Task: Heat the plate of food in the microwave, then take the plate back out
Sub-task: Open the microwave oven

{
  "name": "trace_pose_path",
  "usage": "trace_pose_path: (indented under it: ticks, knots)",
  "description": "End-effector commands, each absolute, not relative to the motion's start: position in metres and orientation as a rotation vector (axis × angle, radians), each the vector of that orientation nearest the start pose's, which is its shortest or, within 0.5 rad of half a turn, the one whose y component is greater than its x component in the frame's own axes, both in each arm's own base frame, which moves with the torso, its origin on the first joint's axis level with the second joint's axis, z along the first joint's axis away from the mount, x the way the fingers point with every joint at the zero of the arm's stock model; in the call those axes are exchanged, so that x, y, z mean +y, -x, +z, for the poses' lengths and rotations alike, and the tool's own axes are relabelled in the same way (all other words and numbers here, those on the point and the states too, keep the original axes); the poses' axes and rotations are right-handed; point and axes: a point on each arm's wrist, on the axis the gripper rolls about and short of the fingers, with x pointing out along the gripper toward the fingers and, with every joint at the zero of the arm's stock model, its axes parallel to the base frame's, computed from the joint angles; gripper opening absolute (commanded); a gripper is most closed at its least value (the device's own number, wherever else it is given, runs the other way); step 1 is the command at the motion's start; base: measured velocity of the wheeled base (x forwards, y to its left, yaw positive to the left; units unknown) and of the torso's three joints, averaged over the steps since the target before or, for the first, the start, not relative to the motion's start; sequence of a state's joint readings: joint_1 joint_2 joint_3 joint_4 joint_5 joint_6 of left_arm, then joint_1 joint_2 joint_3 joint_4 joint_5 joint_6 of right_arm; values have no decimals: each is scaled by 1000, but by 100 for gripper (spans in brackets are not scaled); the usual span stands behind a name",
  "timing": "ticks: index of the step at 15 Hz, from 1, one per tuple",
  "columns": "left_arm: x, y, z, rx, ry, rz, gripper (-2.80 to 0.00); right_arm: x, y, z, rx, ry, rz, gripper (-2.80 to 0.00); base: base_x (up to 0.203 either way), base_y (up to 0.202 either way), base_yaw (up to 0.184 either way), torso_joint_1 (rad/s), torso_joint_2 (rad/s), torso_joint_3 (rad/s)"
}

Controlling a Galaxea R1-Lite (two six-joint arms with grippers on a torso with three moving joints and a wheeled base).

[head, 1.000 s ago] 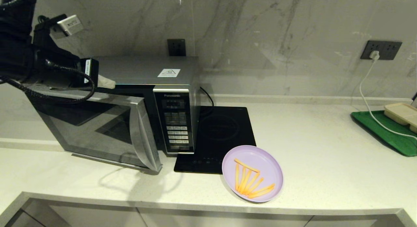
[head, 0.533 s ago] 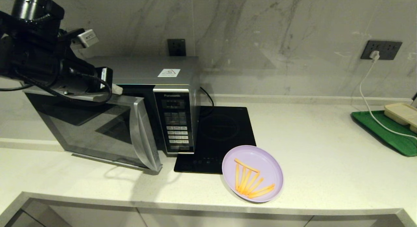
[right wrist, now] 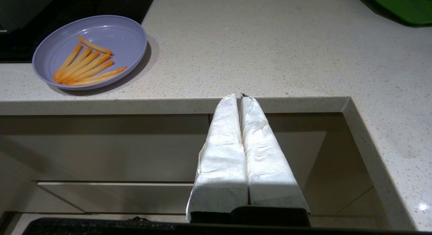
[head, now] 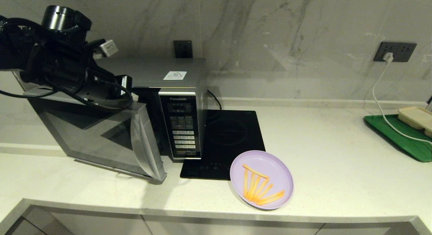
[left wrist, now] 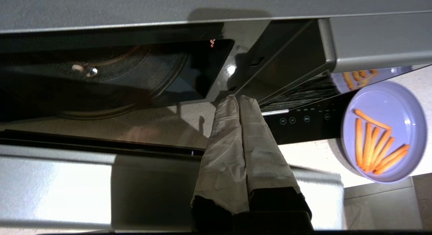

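The silver microwave stands at the left of the counter with its dark glass door swung partly open. My left gripper is shut and empty at the door's top free edge. In the left wrist view, the left gripper points its tips into the gap between the door and the keypad side. The lilac plate of fries sits near the counter's front edge, right of the microwave. The right wrist view shows this plate too. My right gripper is shut, parked up near the counter's front edge.
A black induction cooktop lies between microwave and plate, and the plate overlaps its front corner. A green tray with a beige container sits at the far right. A white cable runs to it from the wall socket.
My left arm has moved right along the top of the door towards the keypad side. The door's free edge has shifted slightly. The plate has not moved.
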State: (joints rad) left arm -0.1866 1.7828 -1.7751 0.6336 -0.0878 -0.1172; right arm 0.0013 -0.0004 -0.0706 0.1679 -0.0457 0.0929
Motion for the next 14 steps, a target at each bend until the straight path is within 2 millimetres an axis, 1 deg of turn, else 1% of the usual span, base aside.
trace_pose_path:
  ticks: [1,4,6,10,13,14]
  knots:
    - [-61,-313,306,661,74,-207,-280,-1,29,78,96,-91,-49,-280,0,0,0,0,0,0]
    - [-63,-301,314,652,54,-177,-280,-1,29,78,96,-91,-49,-280,0,0,0,0,0,0]
    - [-61,-288,320,660,40,-154,-280,-1,29,78,96,-91,-49,-280,0,0,0,0,0,0]
    - [-54,-263,325,708,33,-87,-280,-1,29,78,96,-91,-50,-280,0,0,0,0,0,0]
    - [-49,-251,315,764,23,-2,-280,-1,29,78,96,-91,-49,-280,0,0,0,0,0,0]
    - [-48,-247,317,755,22,23,-280,-1,29,78,96,-91,-49,-280,0,0,0,0,0,0]
